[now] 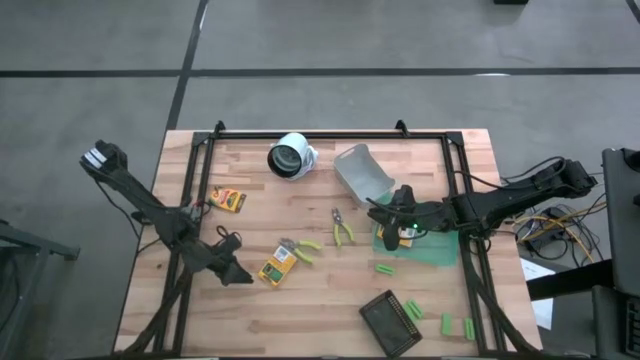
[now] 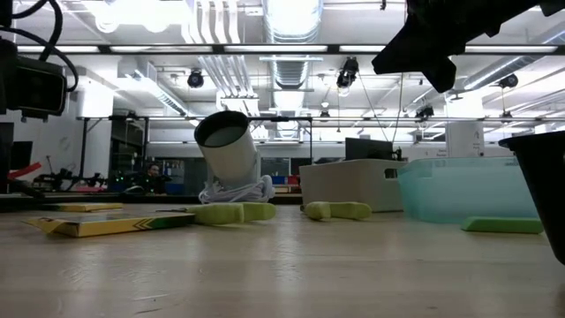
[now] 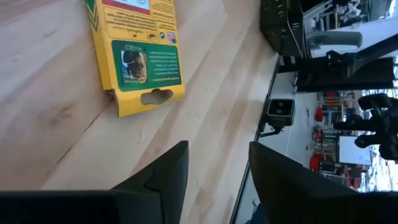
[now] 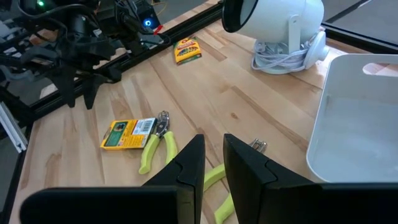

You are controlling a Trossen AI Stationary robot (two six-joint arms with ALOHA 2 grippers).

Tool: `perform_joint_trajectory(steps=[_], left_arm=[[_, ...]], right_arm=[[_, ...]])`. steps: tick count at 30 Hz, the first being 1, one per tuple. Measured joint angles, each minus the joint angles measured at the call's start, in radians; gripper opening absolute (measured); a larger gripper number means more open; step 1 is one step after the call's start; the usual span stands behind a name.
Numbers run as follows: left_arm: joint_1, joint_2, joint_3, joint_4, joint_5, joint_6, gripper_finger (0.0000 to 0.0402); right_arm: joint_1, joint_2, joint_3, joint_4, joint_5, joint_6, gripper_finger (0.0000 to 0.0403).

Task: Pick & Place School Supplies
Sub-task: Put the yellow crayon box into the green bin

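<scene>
Yellow pack (image 1: 276, 268) lies flat mid-table, just beside the released, empty left gripper (image 1: 238, 275).
High view: right gripper (image 1: 385, 214) hovers by the grey bin (image 1: 362, 172). Left wrist view: the pack (image 3: 138, 56) looks light, thin and stiff; pinch across a short edge. Right wrist view: right fingers (image 4: 186, 168) nearly clenched, grasping nothing.

Tabletop (image 1: 300, 310): pale wood planks, black rail frame (image 1: 330, 134) at its edges. Floor (image 1: 300, 40): grey concrete, dark seams. Ceiling (image 2: 291, 26): bright strip lights, white ducts, exposed pipes. Room beyond: shelving, benches, a seated person (image 2: 155, 174), far off.
</scene>
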Motion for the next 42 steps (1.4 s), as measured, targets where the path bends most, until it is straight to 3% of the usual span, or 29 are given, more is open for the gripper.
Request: perform_joint_trajectory(steps=[14, 22, 42], left_arm=[[0.026, 0.004, -0.027, 0.007, 0.037, -0.015, 0.0174], [0.05, 0.008, -0.152, 0.206, 0.066, -0.057, 0.0175], [0.102, 0.028, -0.144, 0.117, 0.068, -0.078, 0.0175]], right_arm=[[0.0, 0.0, 0.0, 0.0, 0.0, 0.0, 0.0057], [0.0, 0.0, 0.0, 0.0, 0.0, 0.0, 0.0057], [0.0, 0.0, 0.0, 0.0, 0.0, 0.0, 0.0057]])
